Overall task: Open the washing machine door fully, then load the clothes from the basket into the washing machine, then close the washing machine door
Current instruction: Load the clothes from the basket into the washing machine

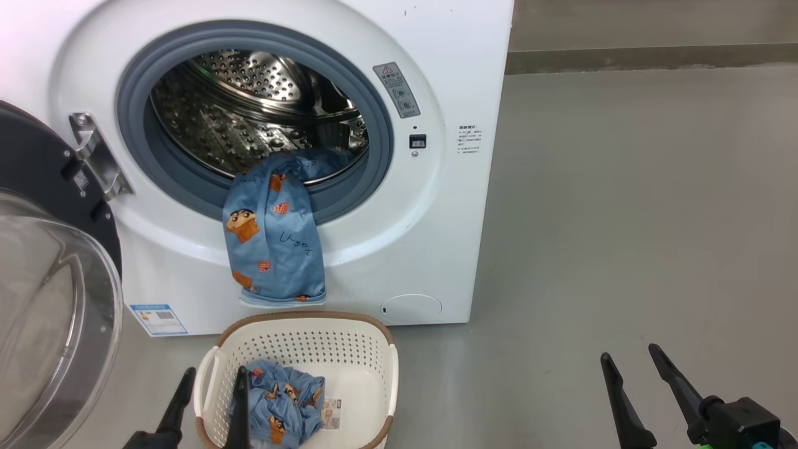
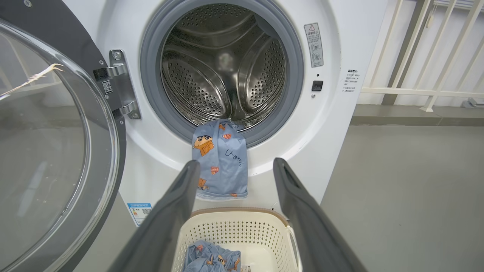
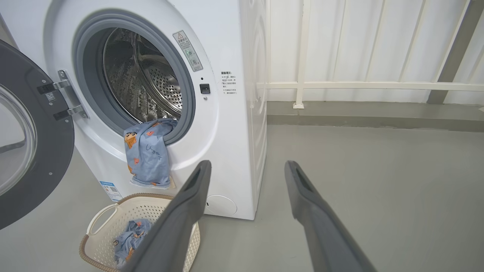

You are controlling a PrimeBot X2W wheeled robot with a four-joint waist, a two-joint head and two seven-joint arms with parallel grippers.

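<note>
We see 1 washing machine [image 1: 461, 93] w/ its door [image 1: 56, 299] swung wide open at left. 2 blue garments: hanging garment [image 1: 274, 243] draped over the grey ring [image 1: 134, 125], bunched garment [image 1: 283, 405] in the 1 basket [image 1: 349, 337] on the floor [image 1: 623, 187]. 2 claws: left claw [image 1: 214, 371] over the basket, right claw [image 1: 629, 352] well off to the side, both spread apart & empty.

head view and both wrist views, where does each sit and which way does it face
Head view: on the head, looking forward and down at washing machine and basket; left gripper lower left, right gripper lower right.
Left wrist view: on the left wrist, facing the drum head-on between its own fingers.
Right wrist view: on the right wrist, facing the machine's front aslant past its own fingers.
Shared: all show clothes hanging from the drum and the open door.
</note>
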